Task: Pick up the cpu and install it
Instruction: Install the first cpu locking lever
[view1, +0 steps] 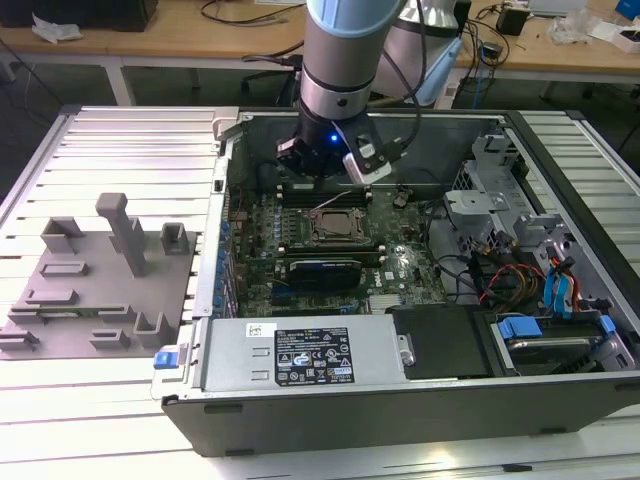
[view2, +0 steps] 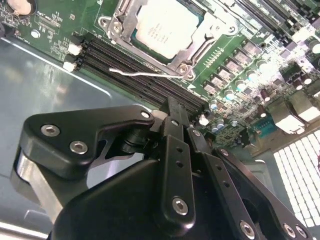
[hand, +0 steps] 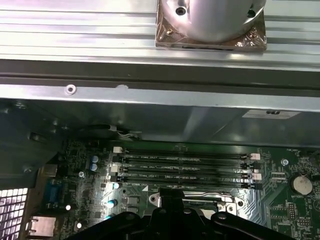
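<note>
The cpu (view2: 165, 24), a pale silver square, lies inside the metal-framed socket (view1: 330, 225) on the green motherboard (view1: 400, 265). A thin wire lever (view2: 137, 73) juts out beside the socket frame. My gripper (view2: 175, 106) hangs over the black memory slots (hand: 185, 167) just beyond the socket, close above the board. Its black fingers are pressed together with nothing between them, and the gripper (view1: 335, 178) sits under the arm's wrist near the back wall of the case.
The open computer case (view1: 400, 400) lies on a slatted metal table. A power supply (view1: 300, 352) fills its front, and drive cages with coloured cables (view1: 530, 270) fill the exterior view's right. A grey plastic tray (view1: 95, 275) with upright blocks lies at the exterior view's left.
</note>
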